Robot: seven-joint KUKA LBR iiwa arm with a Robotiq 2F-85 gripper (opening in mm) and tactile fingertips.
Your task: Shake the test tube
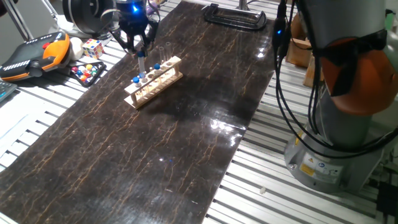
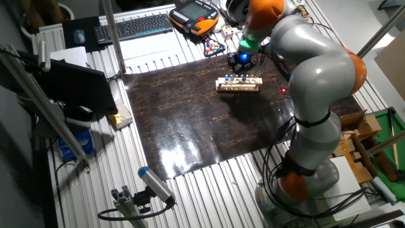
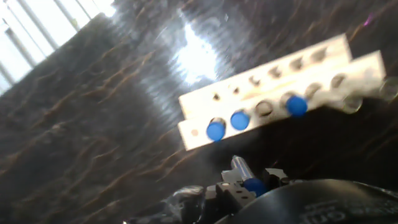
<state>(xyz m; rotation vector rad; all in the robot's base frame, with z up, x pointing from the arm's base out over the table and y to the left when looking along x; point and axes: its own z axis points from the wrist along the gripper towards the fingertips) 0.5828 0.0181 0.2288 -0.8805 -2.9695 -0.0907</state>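
Gripper (image 1: 140, 48) grasps the tube (image 1: 142, 63) by its upper part, lifted just above the rack (image 1: 153, 81), at the rack's 11 o'clock end. Hand view: tube's blue top (image 3: 254, 185) sits between the fingers (image 3: 231, 186); three blue-capped tubes (image 3: 240, 120) remain in the rack. Mat (image 1: 155, 149) under the rack.

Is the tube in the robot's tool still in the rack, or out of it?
Out. The tool holds the tube upright above the rack; three blue-topped tubes sit in the rack.

Test tube (image 1: 142, 64) above rack (image 1: 153, 83)
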